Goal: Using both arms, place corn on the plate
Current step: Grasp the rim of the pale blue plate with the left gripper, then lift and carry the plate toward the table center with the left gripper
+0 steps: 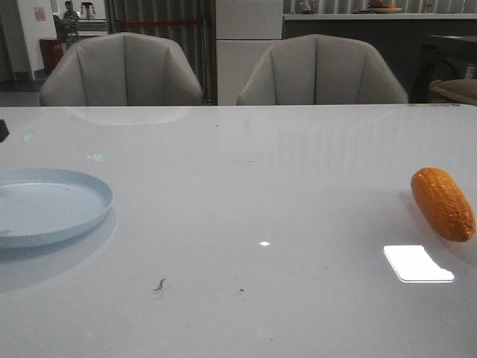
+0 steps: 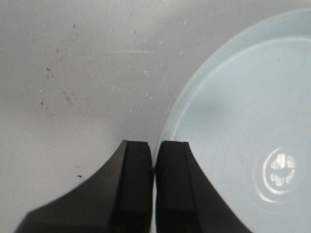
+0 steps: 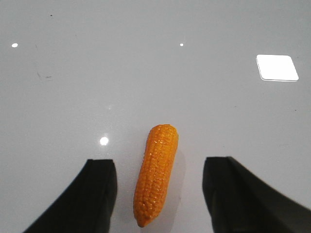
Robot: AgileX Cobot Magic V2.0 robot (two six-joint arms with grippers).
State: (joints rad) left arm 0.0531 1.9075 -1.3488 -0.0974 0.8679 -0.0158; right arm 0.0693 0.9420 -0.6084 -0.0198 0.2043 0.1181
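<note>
Right gripper was spread high up and away from the corn, left gripper pressed together by the plate; round cob could roll out on closing

Two grey chairs behind glossy white table.

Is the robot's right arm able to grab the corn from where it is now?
Probably yes. The right gripper has its jaws wide open, and the corn lies flat on the table beyond and below them, with nothing else near it.
</note>
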